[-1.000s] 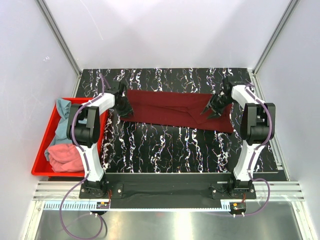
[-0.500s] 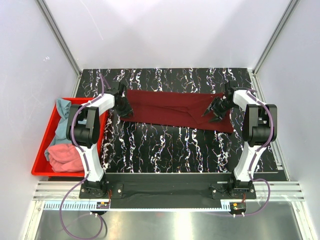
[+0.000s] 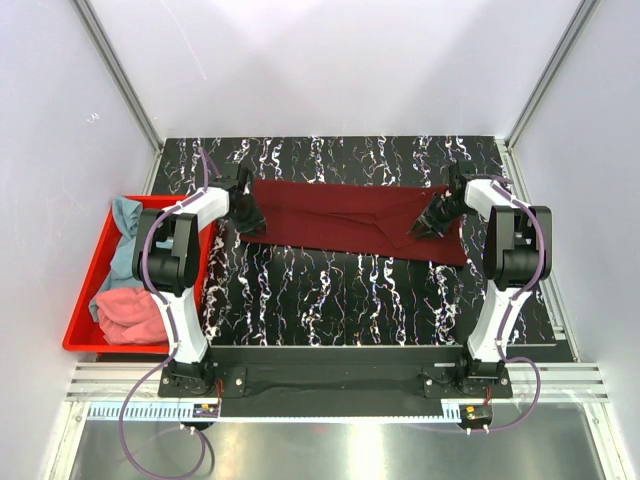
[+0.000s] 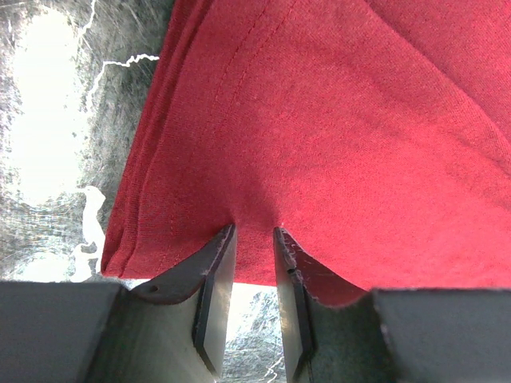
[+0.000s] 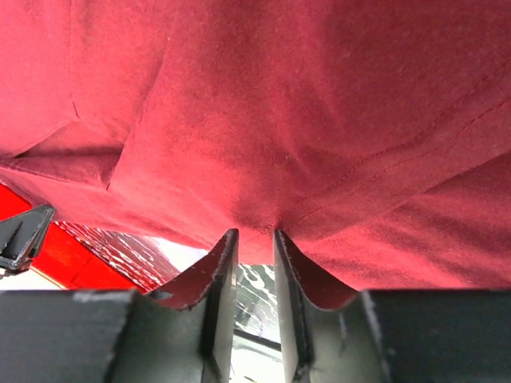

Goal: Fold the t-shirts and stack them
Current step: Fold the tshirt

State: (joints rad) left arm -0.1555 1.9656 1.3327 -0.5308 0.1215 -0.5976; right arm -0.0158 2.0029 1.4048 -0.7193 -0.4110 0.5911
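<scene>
The maroon t-shirt looks soft, light and limp; I would hold it at its hemmed ends. There the left gripper and right gripper have their jaws part open over the cloth.

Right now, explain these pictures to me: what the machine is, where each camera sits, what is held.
Two robot arms stand bolted at the near edge of a marbled table. The wide picture looks down from above and behind; the close-ups come from a camera on each wrist. A maroon t-shirt lies stretched across the table. The left end effector is at its left edge, the right end effector at its right end, neither holding it. A red bin at the left holds a teal t-shirt and a pink t-shirt.
</scene>
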